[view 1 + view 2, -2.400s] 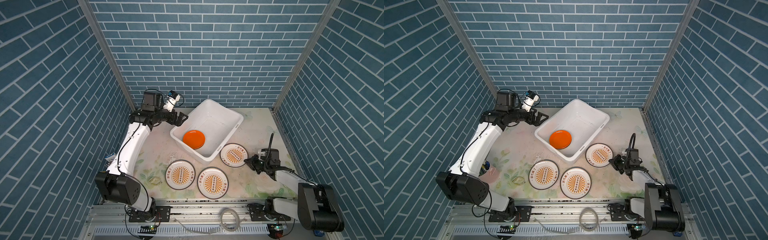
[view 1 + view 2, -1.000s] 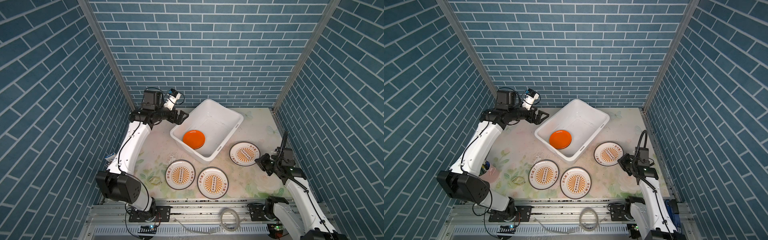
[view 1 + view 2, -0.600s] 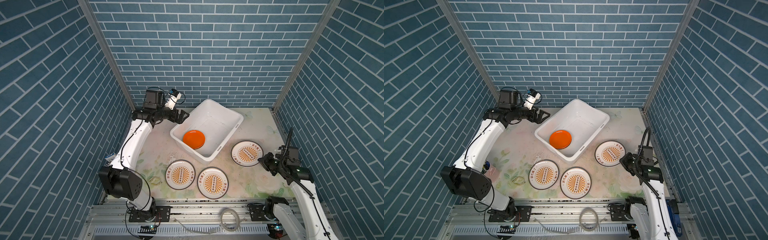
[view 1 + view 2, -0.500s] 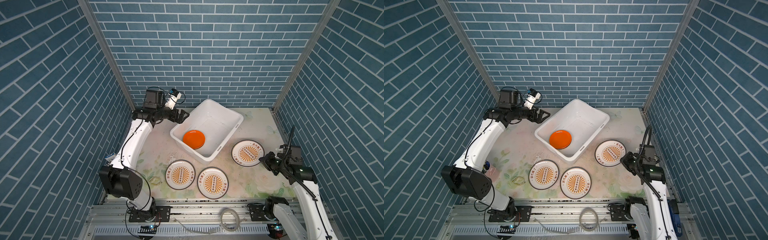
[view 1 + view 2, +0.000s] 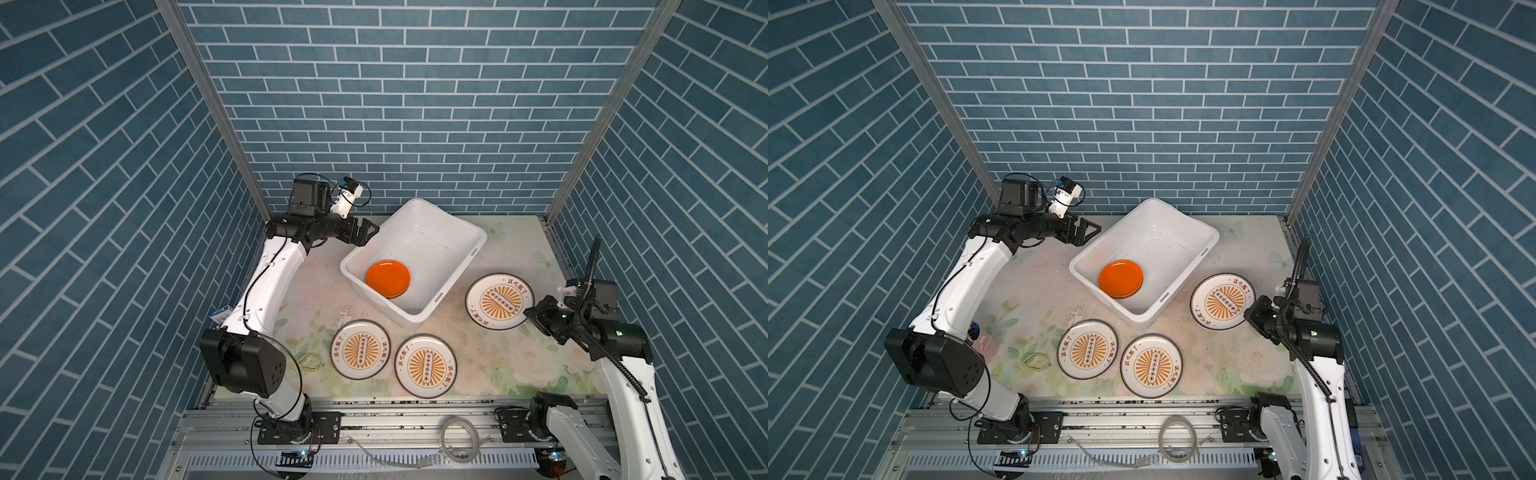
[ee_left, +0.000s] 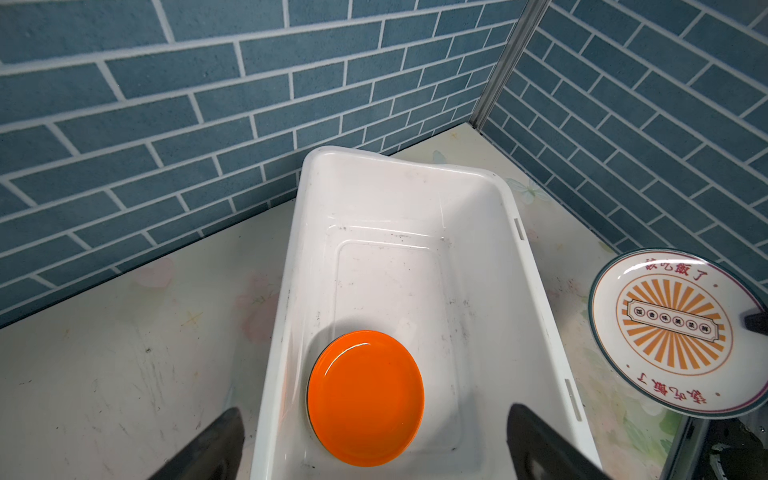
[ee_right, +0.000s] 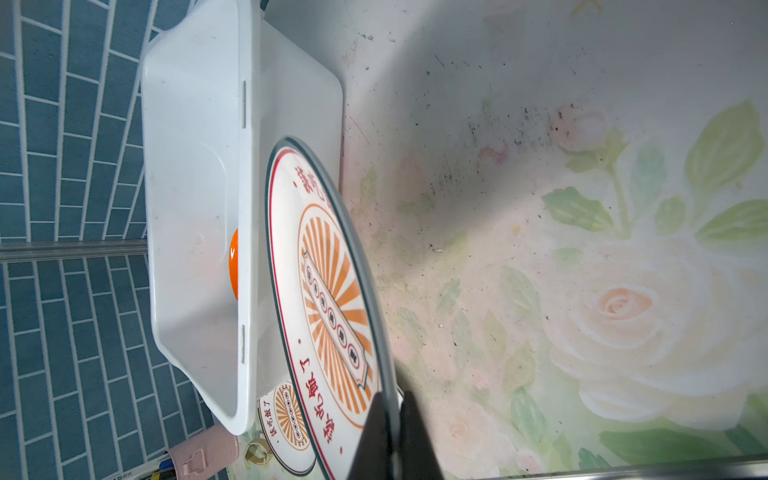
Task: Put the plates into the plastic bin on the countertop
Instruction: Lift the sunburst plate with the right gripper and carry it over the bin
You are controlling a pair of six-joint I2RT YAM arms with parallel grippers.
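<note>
Lifted since the earlier frames: one sunburst plate (image 5: 499, 301), formerly flat beside the plastic bin (image 5: 465, 232), now held above the countertop (image 5: 511, 357) and farther from the bin wall, its rim clamped edge-on in the right gripper (image 5: 533, 312); the right wrist view shows both black fingers (image 7: 374, 432) pressed together on that rim.

Plate, held: large, white, dark rim, thin red inner ring, orange sunburst round a ticket-shaped panel, red characters at either end. It hangs just beside the bin's slotted long side, not over it.

Bin: white, rounded corners, set at an angle near the back wall. Inside, near one end, an orange plate (image 5: 1121, 278) rests on a darker plate of which only a sliver shows; how many lie beneath cannot be told.

Plates on the countertop: two more sunburst plates, left front plate (image 5: 360, 349) and right front plate (image 5: 425, 365), flat, side by side, nearly touching, just in front of the bin.

Left gripper (image 5: 365, 232): jaws wide apart, empty, hovering at the bin's far-left corner.

Sundries: yellow elastic band (image 5: 1036, 360) left of the front plates; pink item (image 5: 984, 345) half hidden behind the left arm, not identifiable.
</note>
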